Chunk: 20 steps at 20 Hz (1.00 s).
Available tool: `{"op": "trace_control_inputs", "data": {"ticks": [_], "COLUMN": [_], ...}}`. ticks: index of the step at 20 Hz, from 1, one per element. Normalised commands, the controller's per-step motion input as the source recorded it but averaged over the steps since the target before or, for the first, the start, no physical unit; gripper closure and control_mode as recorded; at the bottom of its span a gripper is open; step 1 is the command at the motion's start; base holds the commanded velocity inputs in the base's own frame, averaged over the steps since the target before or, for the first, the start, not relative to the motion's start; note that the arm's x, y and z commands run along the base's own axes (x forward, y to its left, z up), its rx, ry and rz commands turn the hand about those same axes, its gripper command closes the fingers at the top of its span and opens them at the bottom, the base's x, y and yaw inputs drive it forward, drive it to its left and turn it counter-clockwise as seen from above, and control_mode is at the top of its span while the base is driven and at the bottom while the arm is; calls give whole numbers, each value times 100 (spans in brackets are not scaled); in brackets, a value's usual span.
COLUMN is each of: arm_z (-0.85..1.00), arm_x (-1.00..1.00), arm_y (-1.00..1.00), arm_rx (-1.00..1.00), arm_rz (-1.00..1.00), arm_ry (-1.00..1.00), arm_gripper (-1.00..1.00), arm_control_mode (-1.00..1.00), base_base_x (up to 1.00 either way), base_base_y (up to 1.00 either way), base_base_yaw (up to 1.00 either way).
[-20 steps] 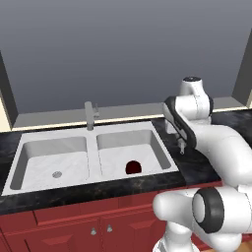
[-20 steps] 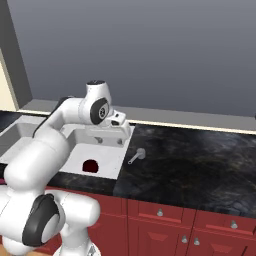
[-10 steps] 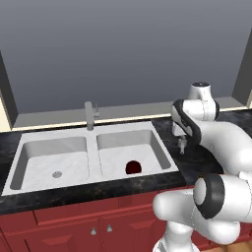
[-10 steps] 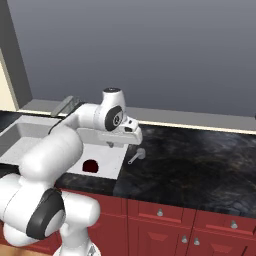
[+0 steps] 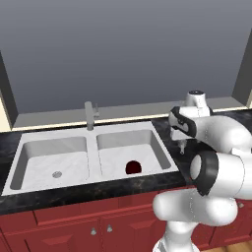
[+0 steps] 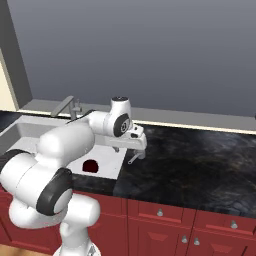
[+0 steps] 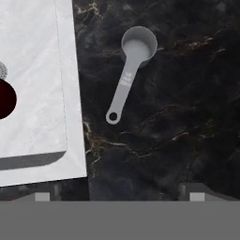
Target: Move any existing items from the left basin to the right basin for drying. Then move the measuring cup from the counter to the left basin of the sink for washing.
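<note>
Hand view: measuring cup (image 7: 138, 47) lies on the worktop (image 7: 187, 117) at 12 o'clock, ungrabbed. Left basin (image 5: 49, 160) empty, red item (image 5: 133, 167) in right basin (image 5: 130, 147). Claw (image 7: 117, 196) spread, holding nothing.

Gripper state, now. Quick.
Gripper: open and empty, fingertips spread wide, above the counter, with the measuring cup lying untouched ahead of it.

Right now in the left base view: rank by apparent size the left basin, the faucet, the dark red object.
1. left basin, by far the largest.
2. faucet, a slim upright post behind the sink divider.
3. dark red object in the right basin, a small blob.
The faucet stands farther from the camera, so its lead holds.
</note>
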Motion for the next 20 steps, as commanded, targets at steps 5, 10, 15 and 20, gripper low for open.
{"op": "trace_control_inputs", "data": {"ticks": [5, 10, 15, 20], "arm_z": [-35, -36, -31, -29], "arm_x": [23, 22, 20, 15], "arm_y": [0, -6, -8, -4], "arm_rx": [1, 3, 2, 1], "arm_rz": [0, 0, 0, 0], "arm_ry": [1, 2, 0, 0], "arm_gripper": [-100, -100, -100, -100], "arm_control_mode": [-100, -100, -100, -100], "base_base_x": [0, 0, 0, 0], "base_base_y": [0, 0, 0, 0], "base_base_yaw": [0, 0, 0, 0]}}
